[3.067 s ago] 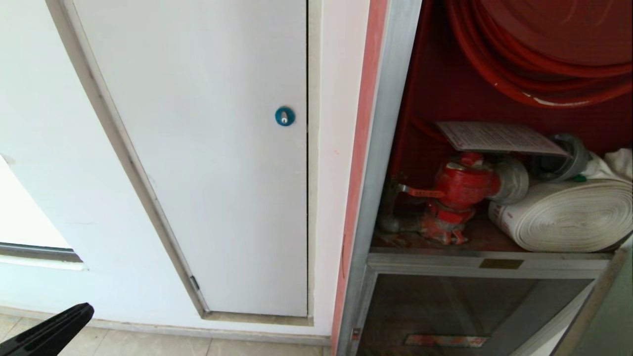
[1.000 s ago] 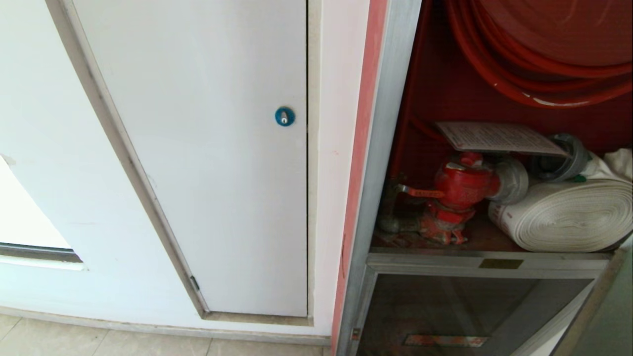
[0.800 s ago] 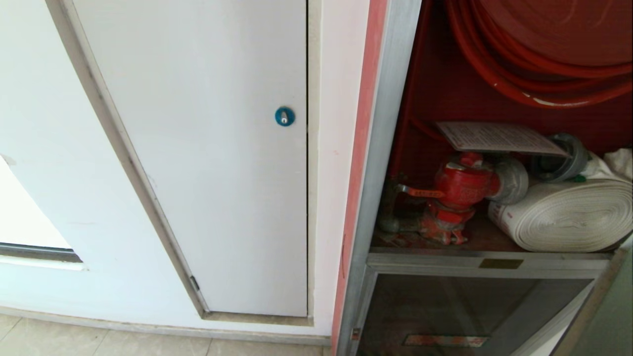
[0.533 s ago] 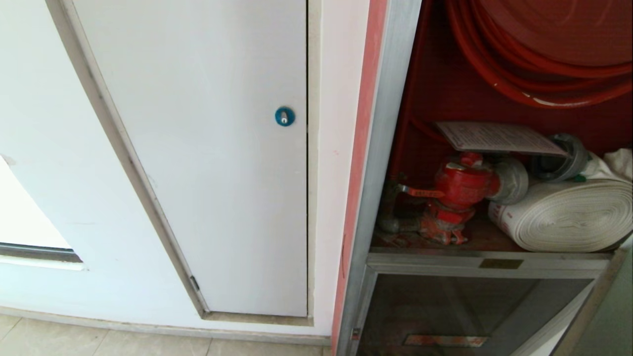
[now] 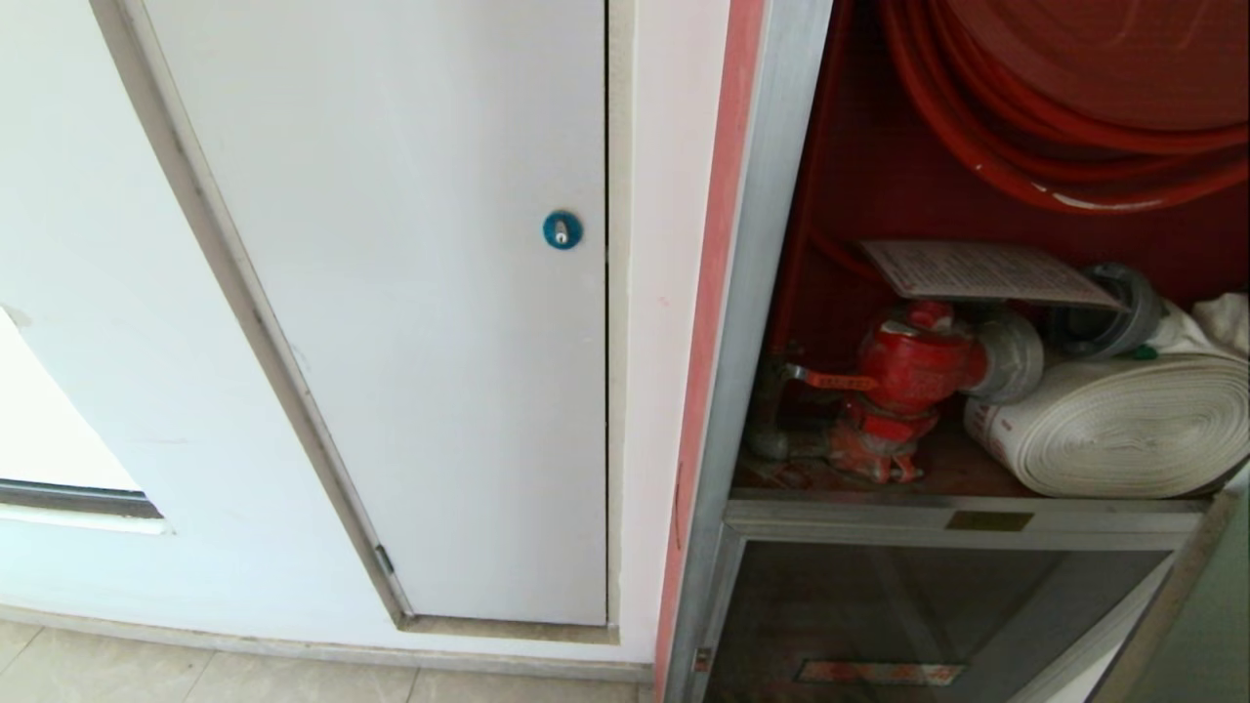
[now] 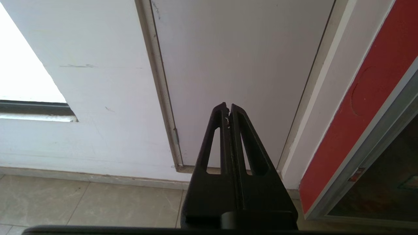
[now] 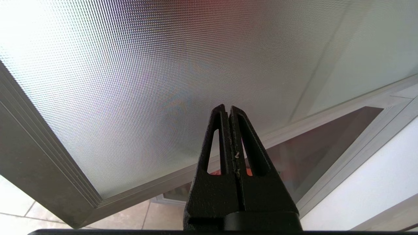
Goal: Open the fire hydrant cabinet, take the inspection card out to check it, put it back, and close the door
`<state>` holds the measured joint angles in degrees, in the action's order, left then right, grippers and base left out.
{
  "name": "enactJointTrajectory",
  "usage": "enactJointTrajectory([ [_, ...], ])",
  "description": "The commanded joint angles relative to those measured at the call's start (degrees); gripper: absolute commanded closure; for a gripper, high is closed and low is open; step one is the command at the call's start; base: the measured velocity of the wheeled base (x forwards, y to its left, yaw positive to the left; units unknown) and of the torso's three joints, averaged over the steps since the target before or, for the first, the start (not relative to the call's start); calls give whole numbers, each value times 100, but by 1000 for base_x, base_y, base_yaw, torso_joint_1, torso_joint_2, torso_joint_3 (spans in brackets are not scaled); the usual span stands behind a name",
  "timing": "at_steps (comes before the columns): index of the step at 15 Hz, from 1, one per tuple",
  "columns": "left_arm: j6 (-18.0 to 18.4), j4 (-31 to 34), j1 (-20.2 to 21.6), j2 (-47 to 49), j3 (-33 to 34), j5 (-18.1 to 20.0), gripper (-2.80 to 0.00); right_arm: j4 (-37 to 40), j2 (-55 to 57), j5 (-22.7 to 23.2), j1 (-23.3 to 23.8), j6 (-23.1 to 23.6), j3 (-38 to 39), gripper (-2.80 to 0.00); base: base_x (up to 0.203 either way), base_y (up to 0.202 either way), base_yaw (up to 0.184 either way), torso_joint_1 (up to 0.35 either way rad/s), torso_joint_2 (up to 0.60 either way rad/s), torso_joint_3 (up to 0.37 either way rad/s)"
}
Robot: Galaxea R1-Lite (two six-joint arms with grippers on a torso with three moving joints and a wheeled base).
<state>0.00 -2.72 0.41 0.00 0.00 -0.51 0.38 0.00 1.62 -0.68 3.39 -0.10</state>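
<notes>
No legible text; inspection card (image 5: 986, 271) shows fine printed rows, too small to read.

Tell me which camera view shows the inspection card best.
The head view: the inspection card lies flat atop the red valve inside the open fire hydrant cabinet. Neither wrist view shows the card; the left faces a white panel, the right the door's glass.

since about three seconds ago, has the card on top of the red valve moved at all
No. The card lies flat atop the red valve, its corner at the same spot against the hose reel behind it as before.
</notes>
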Motion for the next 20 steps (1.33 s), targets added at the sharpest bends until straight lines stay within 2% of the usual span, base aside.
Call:
enactJointTrajectory([
  [1, 0, -5, 2, 10, 97, -2, 0, -3, 2, 5, -2, 4, 1, 0, 0, 0, 0, 0, 0, 0],
  [10, 0, -9, 2, 9, 97, -2, 0, -3, 9, 5, -2, 1, 1, 0, 0, 0, 0, 0, 0, 0],
  [20, 0, -1, 2, 9, 97, -2, 0, -3, 4, 5, -2, -14, 1, 0, -189, 0, 2, 2, 2, 2],
])
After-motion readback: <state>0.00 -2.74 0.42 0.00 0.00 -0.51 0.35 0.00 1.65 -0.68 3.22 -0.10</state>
